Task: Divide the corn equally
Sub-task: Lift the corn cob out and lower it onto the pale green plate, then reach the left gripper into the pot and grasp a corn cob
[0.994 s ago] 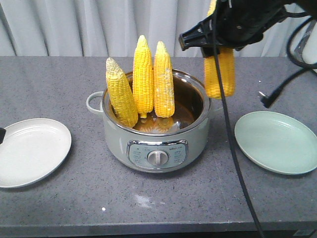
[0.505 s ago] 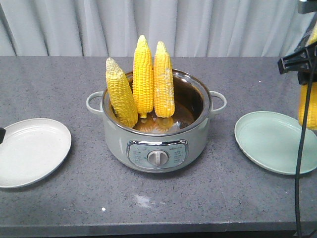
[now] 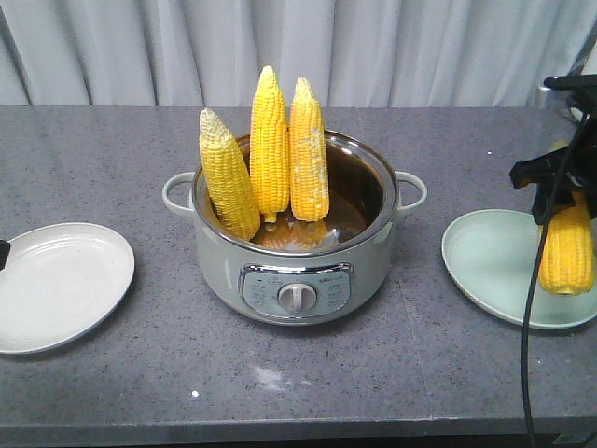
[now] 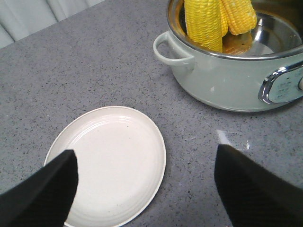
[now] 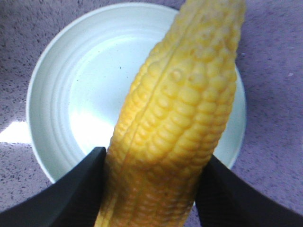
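**Figure: one cob carried to the right of the pot, three standing inside it**

The electric cooker pot [image 3: 294, 266] sits mid-way along the grey countertop [image 3: 420, 373] and is my landmark. To its right I hold one corn cob [image 3: 566, 252] in the right gripper [image 3: 552, 187]. The wrist view shows both black fingers [image 5: 80, 189] pressed against the cob's flanks, so the jaws are clamped on it. The cob hangs near upright over the far side of the pale green plate [image 3: 485, 257], which lies right of the pot. I cannot tell whether its lower end touches the plate. I judge the upright grip suits cobs that stand on end in a pot. Laying this one flat will call for lowering or tilting it before release.

Left of the pot, the left gripper [image 4: 147, 189] hovers above the white plate [image 4: 113, 161] with its fingers spread wide apart and nothing between them. I read this as waiting beside the plate that is to take the other share.

Inside the pot, in its left half, the three standing cobs [image 3: 270, 140] point tips up, and the leftmost leans on the rim.

Count: four cobs (three in the pot, one gripped), two plates, neither with corn lying on it, one pot. An equal split would, by my reckoning, be two cobs per plate
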